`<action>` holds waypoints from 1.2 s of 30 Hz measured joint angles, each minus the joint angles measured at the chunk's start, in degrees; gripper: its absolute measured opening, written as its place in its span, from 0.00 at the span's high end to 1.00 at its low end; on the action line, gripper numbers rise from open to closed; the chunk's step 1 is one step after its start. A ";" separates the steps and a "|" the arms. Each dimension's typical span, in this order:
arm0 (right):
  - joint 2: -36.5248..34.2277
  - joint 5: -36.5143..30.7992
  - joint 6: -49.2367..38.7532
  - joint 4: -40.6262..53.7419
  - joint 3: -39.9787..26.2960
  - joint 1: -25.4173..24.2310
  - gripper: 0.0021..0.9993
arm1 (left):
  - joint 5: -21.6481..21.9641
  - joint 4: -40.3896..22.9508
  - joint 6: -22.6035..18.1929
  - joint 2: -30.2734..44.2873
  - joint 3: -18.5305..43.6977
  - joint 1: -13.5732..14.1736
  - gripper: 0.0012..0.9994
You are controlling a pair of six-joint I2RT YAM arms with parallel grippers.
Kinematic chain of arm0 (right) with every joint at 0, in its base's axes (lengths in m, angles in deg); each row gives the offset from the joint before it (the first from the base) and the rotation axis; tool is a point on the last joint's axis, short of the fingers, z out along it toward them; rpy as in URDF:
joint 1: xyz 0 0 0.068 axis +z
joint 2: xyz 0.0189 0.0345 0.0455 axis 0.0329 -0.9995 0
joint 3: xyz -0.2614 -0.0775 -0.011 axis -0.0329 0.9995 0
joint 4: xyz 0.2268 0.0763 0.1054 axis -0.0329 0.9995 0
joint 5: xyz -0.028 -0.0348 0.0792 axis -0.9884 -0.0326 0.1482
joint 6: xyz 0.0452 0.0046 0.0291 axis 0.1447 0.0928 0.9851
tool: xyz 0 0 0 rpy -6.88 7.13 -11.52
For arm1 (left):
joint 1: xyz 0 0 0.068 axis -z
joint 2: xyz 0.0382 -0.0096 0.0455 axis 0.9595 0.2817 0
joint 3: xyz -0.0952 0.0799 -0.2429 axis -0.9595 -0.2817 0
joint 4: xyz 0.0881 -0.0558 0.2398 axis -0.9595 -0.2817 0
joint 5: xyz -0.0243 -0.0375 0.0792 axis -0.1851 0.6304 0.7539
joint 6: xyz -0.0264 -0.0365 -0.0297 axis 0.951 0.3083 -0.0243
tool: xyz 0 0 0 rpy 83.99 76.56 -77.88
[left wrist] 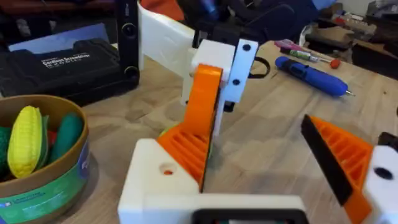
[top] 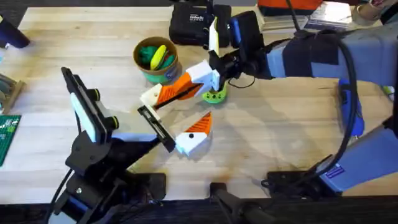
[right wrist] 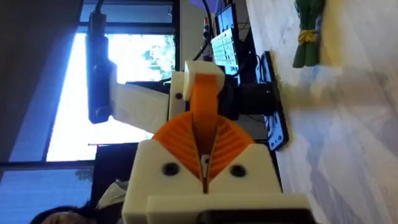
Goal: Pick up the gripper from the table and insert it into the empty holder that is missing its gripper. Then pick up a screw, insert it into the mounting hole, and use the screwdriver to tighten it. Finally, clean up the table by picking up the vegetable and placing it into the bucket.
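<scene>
The small orange gripper (right wrist: 202, 102) sticks out from between the orange ribbed pads of my right gripper (right wrist: 205, 146), which is shut on it. A white holder (right wrist: 200, 70) sits at the piece's far end. In the left wrist view my shut right gripper meets the left finger of my open left gripper (left wrist: 267, 168). From overhead, the left gripper (top: 186, 109) and right gripper (top: 210, 71) meet mid-table. The blue screwdriver (left wrist: 311, 74) lies on the table beyond. A green vegetable (right wrist: 309, 34) lies on the wood. The bucket (top: 155, 62) holds green and yellow toys.
A lime-green disc (top: 214, 95) stands on the table just under the right gripper. A black case (top: 189, 25) lies at the back behind the bucket. A green circuit board (top: 7, 134) sits at the table's left edge.
</scene>
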 joint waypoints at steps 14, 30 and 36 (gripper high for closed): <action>-3.26 -0.93 1.86 0.15 -4.51 0.85 0.99 | 1.95 -0.07 0.00 0.00 0.00 -0.33 0.01; -3.26 -8.31 5.69 -0.32 -5.93 2.73 0.99 | 4.94 -0.37 2.37 0.02 0.00 -0.90 0.01; -3.26 -9.86 6.01 -0.42 -6.08 3.10 0.99 | 5.78 -0.46 2.99 0.20 0.00 -0.98 0.01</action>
